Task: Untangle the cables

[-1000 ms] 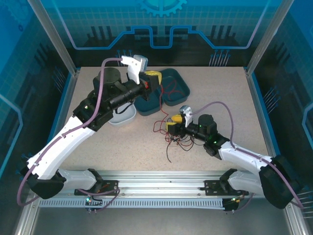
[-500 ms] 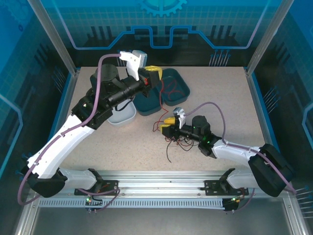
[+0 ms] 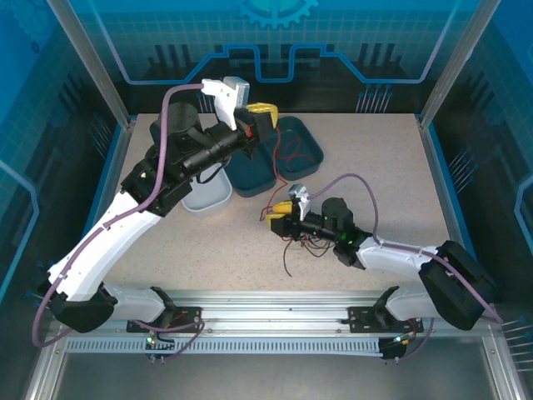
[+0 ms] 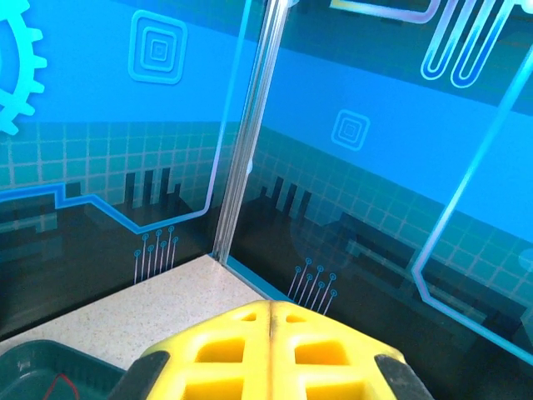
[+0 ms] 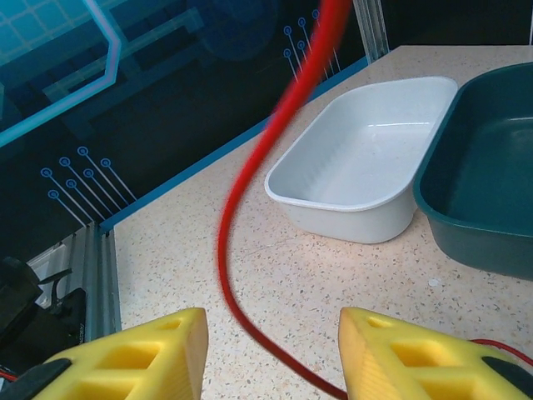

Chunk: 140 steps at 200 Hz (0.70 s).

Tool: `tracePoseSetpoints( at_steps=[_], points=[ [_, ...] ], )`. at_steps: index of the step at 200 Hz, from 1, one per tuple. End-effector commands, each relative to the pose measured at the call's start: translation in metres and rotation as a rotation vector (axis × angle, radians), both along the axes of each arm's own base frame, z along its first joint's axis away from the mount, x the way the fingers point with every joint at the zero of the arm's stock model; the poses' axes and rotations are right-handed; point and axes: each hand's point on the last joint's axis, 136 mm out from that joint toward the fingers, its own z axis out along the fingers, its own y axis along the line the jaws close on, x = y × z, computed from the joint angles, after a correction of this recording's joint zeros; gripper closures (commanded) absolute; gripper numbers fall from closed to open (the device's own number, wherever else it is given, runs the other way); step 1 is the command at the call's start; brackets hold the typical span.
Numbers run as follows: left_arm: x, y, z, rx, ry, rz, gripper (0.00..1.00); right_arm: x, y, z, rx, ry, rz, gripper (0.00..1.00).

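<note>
right gripper (image 5: 273, 354) open-jawed, 1 red cable (image 5: 250, 196) running up between its fingers, other cables (image 3: 305, 242) bunched under its wrist, white tray (image 5: 350, 221) and teal tray (image 5: 475, 229) just ahead; left gripper (image 4: 271, 315) clamped closed.

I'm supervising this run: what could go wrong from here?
The thin red cable runs between the open yellow fingers of the right gripper; being so thin, it may slip from a grip. Pulling it could drag the whole tangled bundle of red and black cables across the speckled table.
</note>
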Motion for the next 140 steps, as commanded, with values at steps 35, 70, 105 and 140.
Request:
tracePoseSetpoints(
  at_steps=[35, 70, 105, 140],
  points=[
    [-0.007, 0.004, 0.026, -0.025, -0.078, -0.018, 1.00, 0.011, 0.013, 0.017, 0.048, -0.059, -0.007, 0.60],
    [-0.009, 0.010, 0.025, -0.015, -0.092, 0.004, 1.00, 0.012, 0.013, 0.023, 0.053, -0.064, -0.013, 0.74],
    [-0.002, 0.017, 0.015, -0.009, -0.079, 0.044, 1.00, 0.009, 0.001, 0.031, 0.042, -0.070, -0.052, 0.96],
    [0.013, 0.024, 0.004, -0.004, -0.044, 0.079, 1.00, 0.007, -0.016, 0.043, 0.005, -0.054, -0.119, 1.00]
  ],
)
